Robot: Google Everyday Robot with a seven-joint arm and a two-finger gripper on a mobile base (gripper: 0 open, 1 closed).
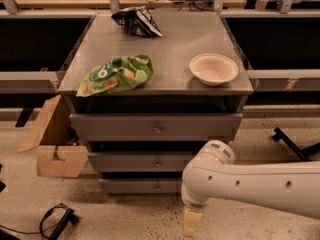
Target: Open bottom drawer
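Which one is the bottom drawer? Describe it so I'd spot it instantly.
Find the grey cabinet with a bowl on top. Of its three stacked drawers, the bottom drawer is lowest, narrowest and slimmest. The hand hangs near its right end.

Warm, dim indoor light falls from above. The grey cabinet top point(170, 44) catches most of it and shows a soft pale sheen toward the back, without harsh glare. The bowl point(213, 68) and the green bag point(116, 74) cast short, faint shadows. Deep shadow fills the gaps under each drawer front, and the bottom drawer point(135, 185) sits in a dark band. The white arm point(260, 184) is lit along its upper side and shaded beneath. The gripper point(192, 223) hangs low near the floor, right of that drawer, dull yellow in the shade
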